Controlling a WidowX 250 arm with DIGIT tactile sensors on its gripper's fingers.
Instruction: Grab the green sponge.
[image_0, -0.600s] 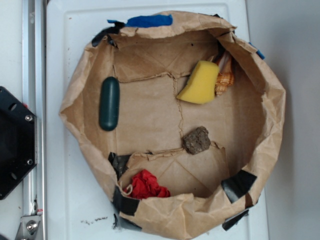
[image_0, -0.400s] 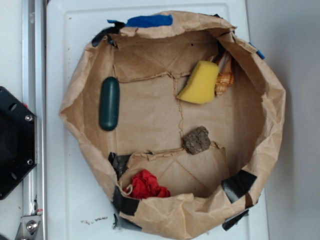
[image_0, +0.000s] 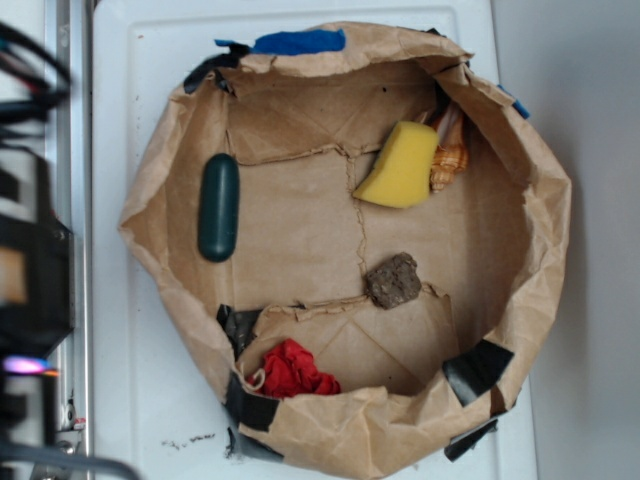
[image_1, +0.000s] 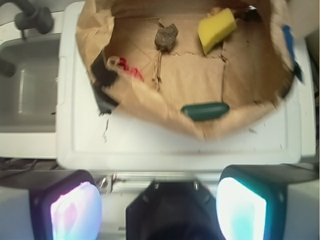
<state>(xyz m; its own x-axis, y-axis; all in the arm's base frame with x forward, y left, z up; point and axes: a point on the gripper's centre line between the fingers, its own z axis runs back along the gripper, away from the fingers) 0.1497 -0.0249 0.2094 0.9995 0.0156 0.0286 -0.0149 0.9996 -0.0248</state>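
Yellow sponge (image_0: 402, 165): yellow foam wedge, far right in paper bag (image_0: 160, 170) beside seashell (image_0: 449, 160); claw (image_1: 159, 210) spread, well short; approach over bag rim, straddle wedge's narrow sides.

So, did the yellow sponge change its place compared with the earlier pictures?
No. The yellow sponge lies where it did, touching the shell near the paper bag's upper right wall. Only the blurred arm at the left edge is new.
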